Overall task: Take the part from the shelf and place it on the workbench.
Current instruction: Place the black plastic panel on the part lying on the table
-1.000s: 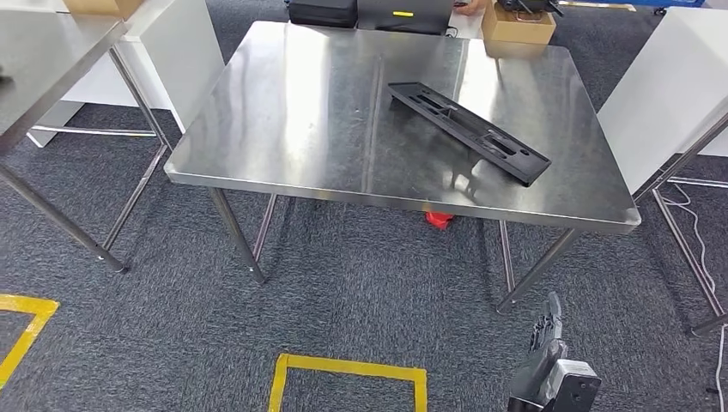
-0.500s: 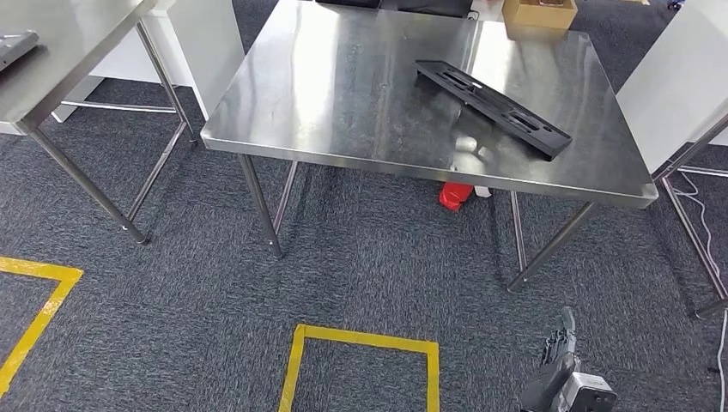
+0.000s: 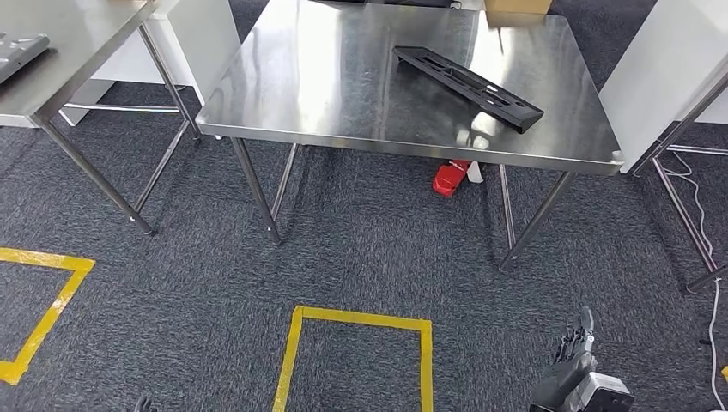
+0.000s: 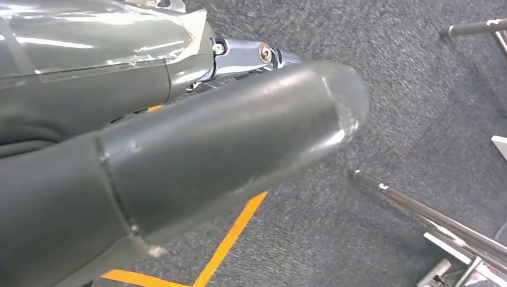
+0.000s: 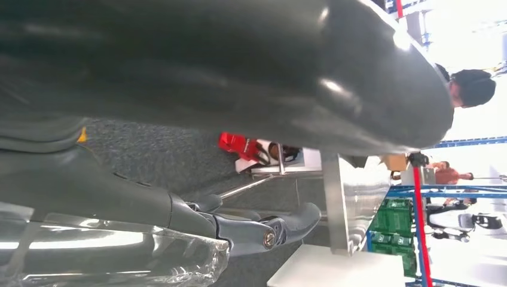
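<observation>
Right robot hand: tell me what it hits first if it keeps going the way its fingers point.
Probably nothing soon. The right robot hand hangs low, fingers aimed across bare carpet toward the table leg. That leg looks first in line, though depth is unclear.

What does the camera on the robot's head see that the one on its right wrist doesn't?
Only the head view shows the long black part lying on top of the steel workbench, and the yellow floor tape. Only the right wrist view shows blue shelving with green crates, and people standing beyond. Both show the right hand, the red object under the workbench, and grey carpet.
</observation>
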`<state>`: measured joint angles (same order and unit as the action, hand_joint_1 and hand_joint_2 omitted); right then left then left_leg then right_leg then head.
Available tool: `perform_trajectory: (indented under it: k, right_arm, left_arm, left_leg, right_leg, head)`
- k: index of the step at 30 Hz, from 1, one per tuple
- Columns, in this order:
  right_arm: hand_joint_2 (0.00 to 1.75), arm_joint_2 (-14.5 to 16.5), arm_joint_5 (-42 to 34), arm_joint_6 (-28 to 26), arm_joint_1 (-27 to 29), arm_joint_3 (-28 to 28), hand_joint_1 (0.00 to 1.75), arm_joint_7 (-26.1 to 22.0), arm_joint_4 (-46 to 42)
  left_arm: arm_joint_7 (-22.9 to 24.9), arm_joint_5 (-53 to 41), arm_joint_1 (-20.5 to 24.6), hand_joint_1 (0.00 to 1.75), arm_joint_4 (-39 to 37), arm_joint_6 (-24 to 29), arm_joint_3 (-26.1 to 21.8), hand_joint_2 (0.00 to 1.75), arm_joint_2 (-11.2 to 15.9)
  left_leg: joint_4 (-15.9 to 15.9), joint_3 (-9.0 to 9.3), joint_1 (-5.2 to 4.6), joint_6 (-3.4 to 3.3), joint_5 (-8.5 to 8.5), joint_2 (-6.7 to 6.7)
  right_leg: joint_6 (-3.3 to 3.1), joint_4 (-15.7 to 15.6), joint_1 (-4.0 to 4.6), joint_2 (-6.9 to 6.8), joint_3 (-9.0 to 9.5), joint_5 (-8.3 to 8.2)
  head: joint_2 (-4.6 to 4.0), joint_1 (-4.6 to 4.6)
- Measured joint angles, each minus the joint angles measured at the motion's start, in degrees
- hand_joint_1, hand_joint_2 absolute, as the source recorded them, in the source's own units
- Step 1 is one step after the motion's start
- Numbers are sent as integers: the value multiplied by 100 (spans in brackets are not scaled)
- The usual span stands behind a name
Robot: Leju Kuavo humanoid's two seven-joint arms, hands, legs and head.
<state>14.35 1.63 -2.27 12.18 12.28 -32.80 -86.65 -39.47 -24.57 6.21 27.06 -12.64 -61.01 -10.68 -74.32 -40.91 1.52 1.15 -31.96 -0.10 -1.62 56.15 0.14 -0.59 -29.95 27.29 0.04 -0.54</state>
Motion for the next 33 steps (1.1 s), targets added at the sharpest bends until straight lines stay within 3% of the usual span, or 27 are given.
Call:
perform_trajectory:
  k: [2,4,6,8,9,11,13,14,15,16,18,19,21,23,24,26,28,29,30,31,33]
  right_arm:
    - [0,9,0,3,1,33,0,1,1]
    - [0,24,13,14,-2,53,0,3,-1]
    - [0,47,49,35,-6,75,0,7,-2]
    - [0,74,84,54,-5,102,0,9,-2]
    - [0,84,104,61,-3,127,0,9,-2]
    - [0,102,249,-9,-12,201,0,8,1]
    - [0,127,518,-205,-34,300,0,6,16]
    - [0,140,620,-285,-44,351,0,6,31]
    - [0,152,677,-332,-54,399,0,7,48]
    - [0,162,692,-345,-66,440,0,7,69]
    - [0,186,742,-382,-112,509,0,7,125]
    - [0,201,786,-416,-142,540,0,5,154]
    - [0,237,889,-488,-186,607,0,3,219]
    - [0,267,950,-531,-205,670,0,2,276]
    - [0,281,966,-545,-214,695,0,2,298]
    - [0,306,992,-562,-227,738,0,1,327]
    - [0,321,1000,-569,-224,785,0,-1,348]
    - [0,323,995,-570,-215,813,0,1,355]
    - [0,325,989,-571,-201,845,0,3,360]
    - [0,326,983,-571,-184,877,0,4,361]
    - [0,331,984,-571,-155,924,0,17,361]
  left_arm:
    - [0,0,11,0,-14,1,31,0,10]
    - [0,-1,42,0,-22,4,68,0,23]
    - [0,-2,81,0,-33,17,104,0,38]
    - [0,-1,116,0,-58,45,136,0,50]
    - [0,0,137,0,-80,69,157,0,58]
    - [0,27,171,0,-142,126,218,0,82]
    - [0,79,189,0,-218,170,303,0,119]
    - [0,101,192,0,-255,184,347,0,133]
    - [0,115,196,0,-291,195,388,0,145]
    - [0,128,201,0,-324,201,423,0,155]
    - [0,179,221,0,-378,231,490,0,185]
    - [0,218,238,0,-399,252,522,0,198]
    - [0,297,273,0,-428,291,595,0,227]
    - [0,345,290,0,-460,307,658,0,238]
    - [0,357,290,0,-475,309,677,0,246]
    - [0,367,293,0,-499,309,722,0,257]
    - [0,375,304,0,-508,307,791,0,265]
    - [0,379,311,0,-509,306,826,0,267]
    - [0,382,319,0,-510,305,859,0,268]
    - [0,387,329,0,-510,305,893,0,268]
    - [6,394,361,0,-510,310,945,0,271]
  left_leg:
    - [441,464,-2,-36,250,0]
    - [1191,1009,-26,-90,285,2]
    - [1564,1214,-67,-130,215,-2]
    - [1662,1181,-73,-196,263,9]
    - [1705,1145,-63,-247,312,20]
    - [1756,1022,-37,-341,447,47]
    - [1755,849,-38,-351,581,57]
    - [1752,758,-35,-335,651,63]
    - [1747,665,-27,-313,719,69]
    - [1743,577,-11,-284,787,74]
    - [1726,428,13,-199,914,76]
    - [1720,379,16,-151,975,75]
    - [1730,341,1,-76,1093,69]
    - [1736,325,12,-30,1157,61]
    - [1691,297,27,-15,1079,60]
    - [1298,182,44,-2,587,56]
    - [550,40,32,-9,-4,47]
    - [229,11,26,-19,-138,42]
    - [44,48,21,-39,-149,41]
    - [77,186,10,-73,-43,38]
    - [656,697,-34,-186,195,24]
  right_leg:
    - [27,50,14,2,-141,-77]
    - [77,108,39,-7,-238,-128]
    - [156,140,51,-30,-295,-188]
    - [229,164,52,-40,-354,-238]
    - [241,235,51,-29,-415,-170]
    - [226,641,27,6,-593,208]
    - [231,1309,-30,27,-750,636]
    - [275,1555,-62,28,-755,710]
    - [348,1640,-93,28,-685,667]
    - [434,1510,-128,28,-515,532]
    - [564,767,-183,41,43,345]
    - [565,361,-172,60,302,362]
    - [492,-57,-120,91,513,479]
    - [383,-41,-120,81,427,438]
    - [321,-23,-129,70,385,399]
    - [169,-14,-132,47,303,295]
    - [55,-1,-62,31,193,178]
    - [28,10,-26,25,125,122]
    - [14,23,9,20,45,66]
    - [8,39,40,18,-37,15]
    - [9,68,81,23,-167,-70]
  head:
    - [0,-1]
    - [0,4]
    - [0,10]
    - [0,12]
    - [0,15]
    - [0,45]
    - [0,75]
    - [0,75]
    - [0,78]
    - [0,78]
    - [0,86]
    - [0,87]
    - [0,85]
    - [0,66]
    - [0,54]
    - [0,30]
    - [0,17]
    - [0,14]
    - [0,15]
    - [0,15]
    - [0,15]
